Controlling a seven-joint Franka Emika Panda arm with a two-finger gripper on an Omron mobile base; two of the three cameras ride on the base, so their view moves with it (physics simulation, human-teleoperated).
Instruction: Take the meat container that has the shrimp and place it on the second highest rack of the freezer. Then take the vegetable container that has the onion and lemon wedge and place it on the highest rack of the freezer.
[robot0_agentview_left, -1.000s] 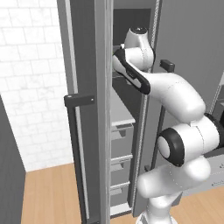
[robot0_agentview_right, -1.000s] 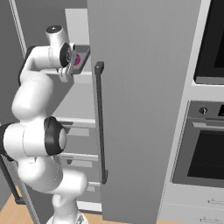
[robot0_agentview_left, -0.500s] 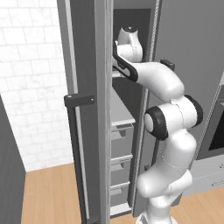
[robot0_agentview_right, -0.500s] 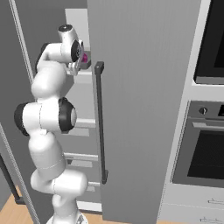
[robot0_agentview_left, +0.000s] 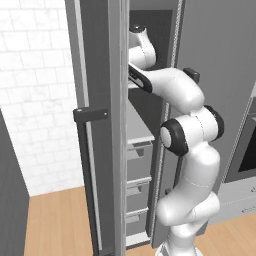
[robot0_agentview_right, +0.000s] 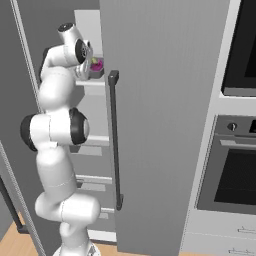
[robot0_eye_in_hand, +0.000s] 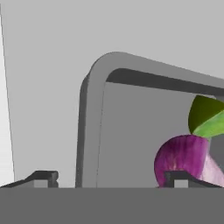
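Nearest the base: white arm stacked almost upright from the floor, dark elbow joint at mid height, forearm bent in through the gap beside the open door of the freezer (robot0_agentview_right: 165, 125). Wrist level with the highest rack (robot0_agentview_right: 91, 83), hand pointing inward along it.

At the hand: gripper (robot0_eye_in_hand: 111, 178) spread wide, nothing held between the tips. Left fingertip (robot0_eye_in_hand: 41, 177) outside the wall of the vegetable container (robot0_eye_in_hand: 89, 127), right one in front of the onion (robot0_eye_in_hand: 181, 159), so straddling the container's rounded corner without clamping it; actual contact hard to judge this close up.

Inside the grey container: onion low and near, lemon wedge (robot0_eye_in_hand: 205, 117) just behind and above it, apparently touching.

From the right base camera: container (robot0_agentview_right: 97, 72) sitting flat on the highest rack, just beside the hand, onion (robot0_agentview_right: 97, 65) a small magenta spot in it.

Farther in: pale shelves lower down, drawers (robot0_agentview_left: 137, 177) near the bottom, dark side wall of the compartment behind the wrist.
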